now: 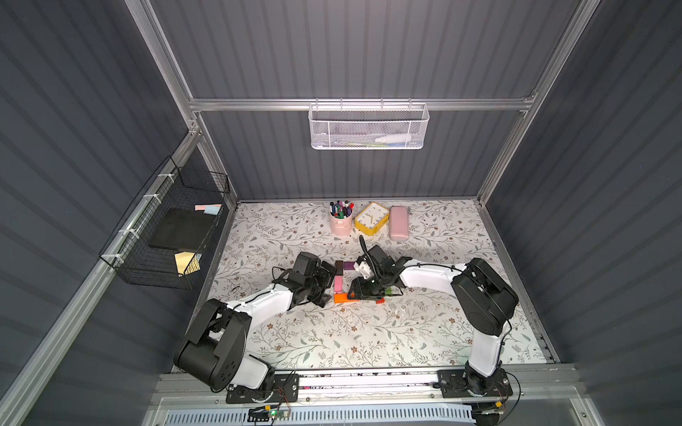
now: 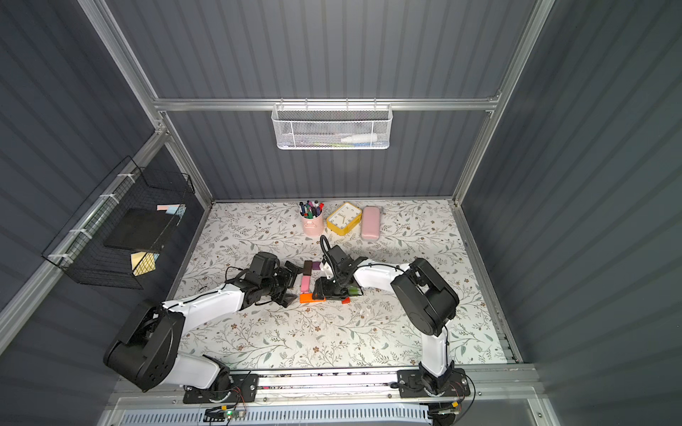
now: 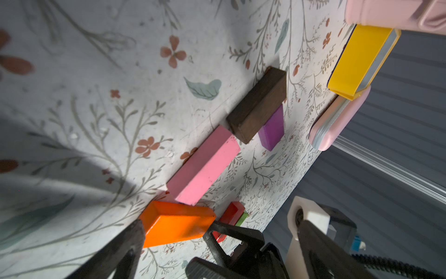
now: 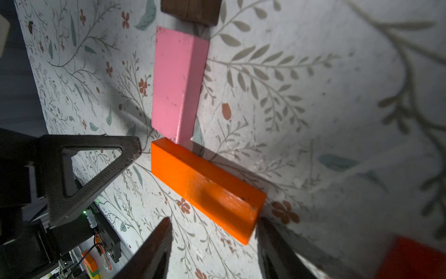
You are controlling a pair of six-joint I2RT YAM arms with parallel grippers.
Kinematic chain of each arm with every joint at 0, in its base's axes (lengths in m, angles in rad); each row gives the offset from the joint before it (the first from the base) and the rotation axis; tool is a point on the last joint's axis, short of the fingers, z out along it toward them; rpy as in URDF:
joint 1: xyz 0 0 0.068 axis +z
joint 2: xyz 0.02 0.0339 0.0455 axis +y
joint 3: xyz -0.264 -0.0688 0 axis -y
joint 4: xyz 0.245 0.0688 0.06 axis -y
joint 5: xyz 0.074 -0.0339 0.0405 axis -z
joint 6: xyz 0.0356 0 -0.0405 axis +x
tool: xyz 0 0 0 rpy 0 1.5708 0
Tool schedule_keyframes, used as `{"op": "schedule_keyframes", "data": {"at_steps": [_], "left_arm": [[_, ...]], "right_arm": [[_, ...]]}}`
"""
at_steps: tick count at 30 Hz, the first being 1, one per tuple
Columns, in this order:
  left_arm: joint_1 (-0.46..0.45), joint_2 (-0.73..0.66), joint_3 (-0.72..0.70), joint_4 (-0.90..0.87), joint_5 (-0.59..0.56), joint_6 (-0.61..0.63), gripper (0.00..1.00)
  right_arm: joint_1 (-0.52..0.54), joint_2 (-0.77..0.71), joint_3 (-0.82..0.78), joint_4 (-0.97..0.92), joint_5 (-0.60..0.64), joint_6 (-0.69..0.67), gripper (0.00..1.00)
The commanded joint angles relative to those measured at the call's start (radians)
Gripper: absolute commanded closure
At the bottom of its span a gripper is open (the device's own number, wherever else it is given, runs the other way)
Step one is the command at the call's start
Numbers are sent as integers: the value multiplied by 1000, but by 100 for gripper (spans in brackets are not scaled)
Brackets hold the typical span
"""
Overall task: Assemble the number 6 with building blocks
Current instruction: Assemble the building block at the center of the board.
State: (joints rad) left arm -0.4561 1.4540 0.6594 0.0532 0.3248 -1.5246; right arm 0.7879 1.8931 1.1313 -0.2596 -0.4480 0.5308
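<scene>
My right gripper (image 4: 213, 221) stands half open at the end of the orange bar (image 4: 205, 188), gripping nothing.
One finger (image 4: 277, 241) sits at that end; I cannot tell whether it touches. My left gripper (image 1: 327, 286) gapes wide and empty, a finger just beside the bar's other end. The bar lies crosswise in the middle of the table (image 1: 332, 339), between my arms. From its left end the pink block (image 4: 177, 82) and brown block (image 1: 338, 268) run lengthwise away from me, end to end, with the purple block (image 1: 348, 265) just right of the brown.

Floral-print table (image 1: 332, 339). Back row, upper centre in both top views: pen cup (image 1: 340, 223), yellow clock (image 1: 372, 218), pink case (image 1: 399, 222). Mid-frame: brown block (image 1: 338, 267) above pink block (image 1: 338, 284), purple block (image 1: 348, 266) right of brown, orange bar (image 1: 343, 297) below pink. Red block (image 1: 380, 300) and green cube (image 1: 388, 292) lie further right.
</scene>
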Motion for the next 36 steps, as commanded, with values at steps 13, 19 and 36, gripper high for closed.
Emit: {"op": "schedule_keyframes", "data": {"at_steps": [13, 19, 36], "left_arm": [[5, 64, 22, 33, 8, 38, 1], [5, 90, 28, 61, 21, 29, 1], [5, 115, 52, 74, 28, 26, 1]], "right_arm": [[4, -14, 8, -2, 2, 5, 42], [4, -9, 8, -1, -1, 6, 42], [4, -7, 11, 6, -4, 6, 42]]}}
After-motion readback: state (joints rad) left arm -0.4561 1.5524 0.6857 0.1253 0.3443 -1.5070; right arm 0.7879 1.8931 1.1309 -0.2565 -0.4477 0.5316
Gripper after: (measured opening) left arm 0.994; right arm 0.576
